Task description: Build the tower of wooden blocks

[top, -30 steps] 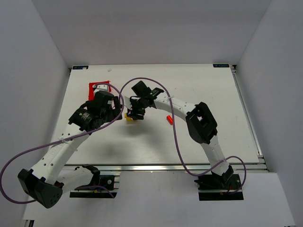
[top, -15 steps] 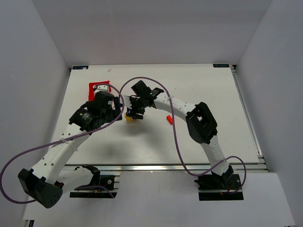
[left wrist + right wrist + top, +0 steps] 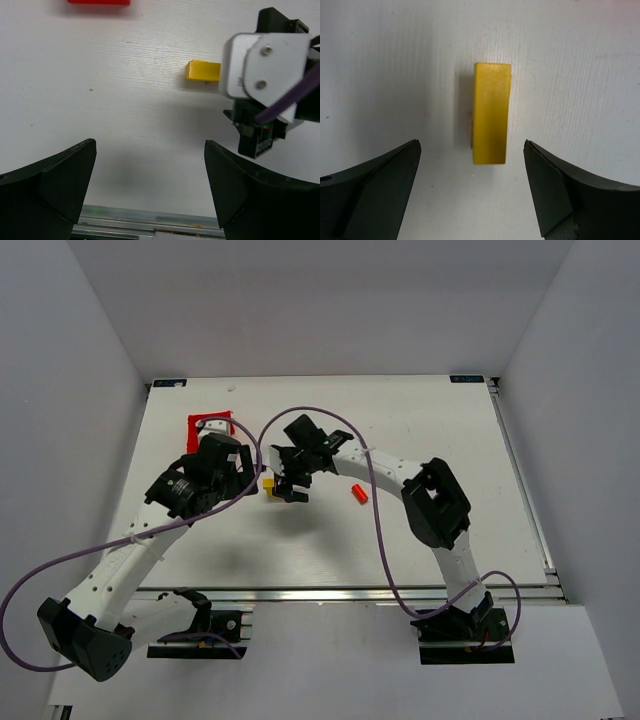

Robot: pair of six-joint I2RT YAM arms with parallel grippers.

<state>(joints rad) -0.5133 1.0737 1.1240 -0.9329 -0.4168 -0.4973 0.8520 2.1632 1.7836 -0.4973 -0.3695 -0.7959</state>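
Observation:
The wood block tower shows as a small yellow block (image 3: pixel 268 484) standing on the white table, with a lower piece peeking out under its edges. In the right wrist view the yellow block (image 3: pixel 491 120) lies just ahead of my open right gripper (image 3: pixel 470 190), in line with the gap and untouched. In the top view the right gripper (image 3: pixel 290 490) is just right of the block. My left gripper (image 3: pixel 150 200) is open and empty, held high; its view has the block (image 3: pixel 202 70) partly behind the right wrist. No teal piece shows.
A red plastic bin (image 3: pixel 208 426) sits at the back left and shows at the top edge of the left wrist view (image 3: pixel 98 1). A small red block (image 3: pixel 358 492) lies alone right of the right gripper. The right gripper hovers close to the stack.
My right gripper has drawn back slightly to the right and nearer, covering more of the yellow block in the top view. The left arm has barely moved.

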